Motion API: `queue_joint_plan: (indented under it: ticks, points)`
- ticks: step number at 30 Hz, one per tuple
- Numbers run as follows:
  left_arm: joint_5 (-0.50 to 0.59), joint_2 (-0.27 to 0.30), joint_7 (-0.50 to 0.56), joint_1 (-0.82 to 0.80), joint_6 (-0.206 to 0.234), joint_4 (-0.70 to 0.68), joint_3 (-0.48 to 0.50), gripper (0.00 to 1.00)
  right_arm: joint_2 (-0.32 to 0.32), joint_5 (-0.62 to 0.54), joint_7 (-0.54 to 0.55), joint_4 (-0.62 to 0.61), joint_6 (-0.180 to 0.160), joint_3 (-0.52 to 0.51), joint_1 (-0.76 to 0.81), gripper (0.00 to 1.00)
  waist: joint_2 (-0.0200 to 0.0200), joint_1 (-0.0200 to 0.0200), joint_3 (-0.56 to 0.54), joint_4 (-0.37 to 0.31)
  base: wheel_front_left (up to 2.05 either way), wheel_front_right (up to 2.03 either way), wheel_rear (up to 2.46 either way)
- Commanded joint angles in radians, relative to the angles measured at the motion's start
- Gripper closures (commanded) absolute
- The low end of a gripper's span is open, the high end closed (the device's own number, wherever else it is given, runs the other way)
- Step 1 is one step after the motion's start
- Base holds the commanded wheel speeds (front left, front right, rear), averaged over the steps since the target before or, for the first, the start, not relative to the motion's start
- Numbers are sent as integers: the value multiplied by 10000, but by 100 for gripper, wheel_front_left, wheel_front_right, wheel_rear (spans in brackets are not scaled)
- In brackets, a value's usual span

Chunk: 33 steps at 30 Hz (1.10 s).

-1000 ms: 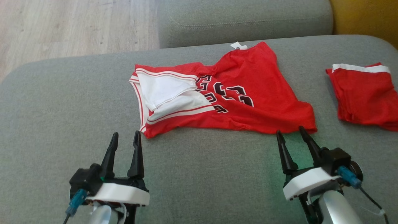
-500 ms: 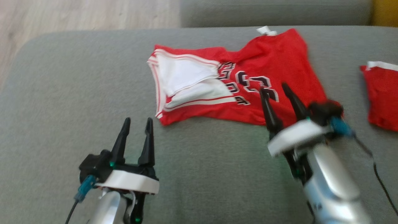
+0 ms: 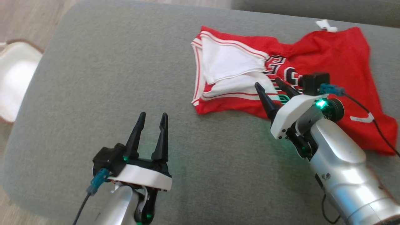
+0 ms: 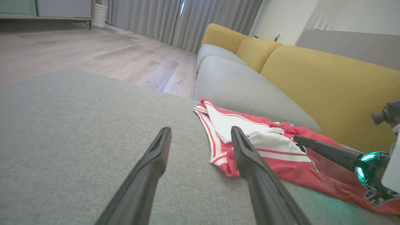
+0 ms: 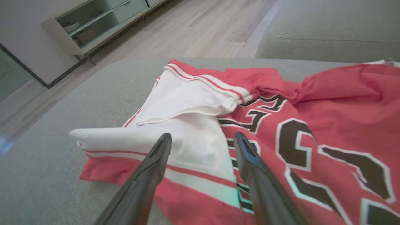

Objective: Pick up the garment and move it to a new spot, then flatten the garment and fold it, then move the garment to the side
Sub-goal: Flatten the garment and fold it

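The garment [image 3: 331,59] is a red jersey with white trim and black numbers, lying crumpled on the grey cushion [image 3: 103,78]. Its white-lined collar end points left. My right gripper [image 3: 266,82] is open and hovers over the garment's near edge, with its tips above the white band and the numbers. In the right wrist view the right gripper [image 5: 202,135] stands open just above the white panel of the garment [image 5: 343,93], holding nothing. My left gripper [image 3: 153,115] is open over bare cushion, left of and nearer than the garment. The left wrist view shows the left gripper [image 4: 200,129] open, with the garment [image 4: 275,156] ahead to the right.
A second grey cushion [image 3: 312,7] lies beyond the garment. A yellow backrest [image 4: 328,78] rises behind the seats. A white object [image 3: 15,78] sits on the wooden floor [image 4: 93,53] off the cushion's left edge. A low cabinet [image 5: 93,22] stands across the room.
The head camera has turned, so the whole picture has shifted. My right gripper has moved forward from bare cushion to over the garment's near edge. The left gripper stays open and low.
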Motion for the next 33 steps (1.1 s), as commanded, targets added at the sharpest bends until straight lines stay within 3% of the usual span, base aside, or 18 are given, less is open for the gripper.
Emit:
queue_joint_plan:
  ticks: [1,12,13,14,15,26,33]
  points:
    - [-92,41,-95,-409,31,-272,214,0,16,109,13,-198,-7,186,-313,0,0,-1,93,149,0,0,0]
    - [-226,41,-95,-455,207,-253,-67,0,-318,1298,-390,632,-7,2128,-977,0,0,-1,178,409,0,0,0]
    - [-233,41,-95,-469,213,-252,-78,0,-339,1346,-459,702,-7,2260,-1035,39,0,-1,180,411,0,0,0]
    - [-240,41,-95,-480,218,-248,-88,0,-347,1404,-550,763,-7,2377,-1090,88,0,-1,177,410,0,0,0]
    - [-245,41,-95,-489,222,-241,-96,0,-352,1461,-654,816,-7,2491,-1142,100,0,-1,173,407,0,0,0]
    - [-46,41,-95,-257,209,-55,333,0,-22,2177,-1851,601,-7,4130,-1073,100,0,-1,-435,65,0,0,0]
    - [259,41,-95,117,91,57,998,0,343,1994,-2076,106,-7,5807,-376,100,0,-1,-1033,-230,0,0,0]
